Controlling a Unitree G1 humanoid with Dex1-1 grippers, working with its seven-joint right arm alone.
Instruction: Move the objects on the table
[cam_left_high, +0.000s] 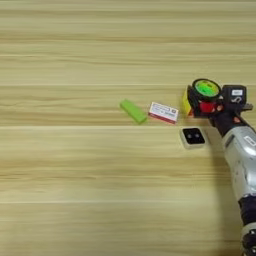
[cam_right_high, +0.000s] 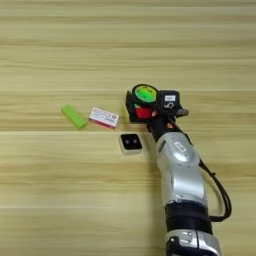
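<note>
Reaching at the puzzle cube (cam_right_high: 137, 111) under the tape ring (cam_right_high: 145, 93), our hand (cam_right_high: 142, 111) is still open; next, close on it.

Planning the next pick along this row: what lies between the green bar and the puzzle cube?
The white-and-red card lies between the green bar and the puzzle cube, clear in both eye views.

Green bar (cam_left_high: 133, 111) beside card (cam_left_high: 163, 112)
</note>
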